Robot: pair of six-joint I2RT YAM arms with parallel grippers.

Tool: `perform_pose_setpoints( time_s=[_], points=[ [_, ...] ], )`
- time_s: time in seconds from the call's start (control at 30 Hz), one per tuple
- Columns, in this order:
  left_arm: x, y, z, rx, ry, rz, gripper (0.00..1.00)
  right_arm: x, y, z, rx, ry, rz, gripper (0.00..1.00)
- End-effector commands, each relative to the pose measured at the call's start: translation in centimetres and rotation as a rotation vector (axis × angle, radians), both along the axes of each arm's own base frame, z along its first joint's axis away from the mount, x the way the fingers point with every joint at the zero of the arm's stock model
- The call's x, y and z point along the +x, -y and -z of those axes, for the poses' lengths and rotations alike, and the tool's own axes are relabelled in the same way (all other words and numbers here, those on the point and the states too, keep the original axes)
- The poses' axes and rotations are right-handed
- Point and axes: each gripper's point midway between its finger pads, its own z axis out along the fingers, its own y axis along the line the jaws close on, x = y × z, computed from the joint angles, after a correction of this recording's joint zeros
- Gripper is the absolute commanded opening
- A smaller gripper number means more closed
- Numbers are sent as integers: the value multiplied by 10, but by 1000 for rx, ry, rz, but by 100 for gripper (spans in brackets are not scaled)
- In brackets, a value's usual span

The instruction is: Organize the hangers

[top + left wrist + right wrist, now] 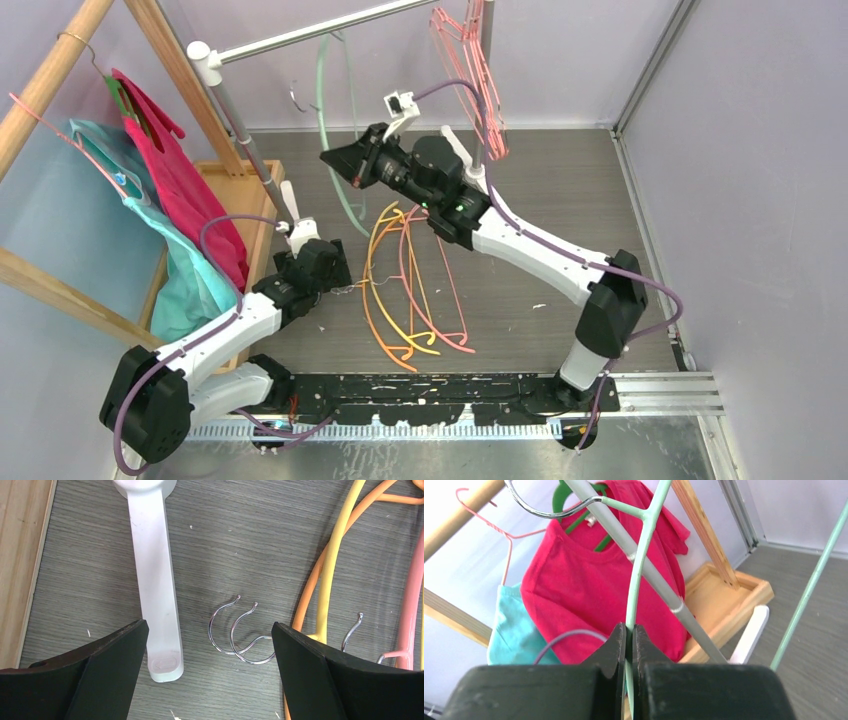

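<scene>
My right gripper (629,630) is pinched shut on the thin arm of a pale green hanger (642,555) - the two black jaws meet on it at the bottom middle of my right wrist view, and the green stem runs straight up from between them. Near the top of that frame the stem branches and its steel hook curls left across a grey pole (654,582). Whether the hook rests on anything I cannot tell from here. Behind it, at the left, hang a magenta shirt (589,595) and a teal garment (509,635), with a wooden tray (729,595) at the right of centre.

From the top camera, the green loop hangs in the upper middle of the frame, its top reaching up to the metal rail (320,33). A bunch of pink wire hangers (470,80) hangs further right along that rail.

My left gripper (210,630) is spread wide and holds nothing. It sits low over the table (90,555), one black finger in each bottom corner of the left wrist view. Between them lie two steel hooks (235,630) flat on the surface, and the rack's white foot (152,580) comes down from the top edge to just beside the left-hand finger. At the right edge run a yellow hanger (337,545), an orange hanger (310,585) and a pink hanger (412,595) - part of the loose pile (410,290) lying at the centre of the top view.
</scene>
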Motion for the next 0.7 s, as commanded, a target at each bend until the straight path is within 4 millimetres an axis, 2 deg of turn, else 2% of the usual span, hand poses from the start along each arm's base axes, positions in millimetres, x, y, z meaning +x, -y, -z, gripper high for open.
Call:
perform_pose_setpoints(
  time_s=[0.0, 0.13, 0.33, 0.67],
  points=[
    [8, 0, -15, -13, 54, -10, 98, -5, -2, -79, 117, 160, -17, 1],
    [8, -1, -13, -2, 51, -8, 98, 1, -7, -100, 140, 198, -6, 1],
    [9, -2, -11, 7, 48, -8, 98, 11, -12, -106, 174, 203, -16, 1],
    [8, -3, -11, 15, 44, -8, 98, 49, 8, -117, 267, 178, 23, 1]
  ],
)
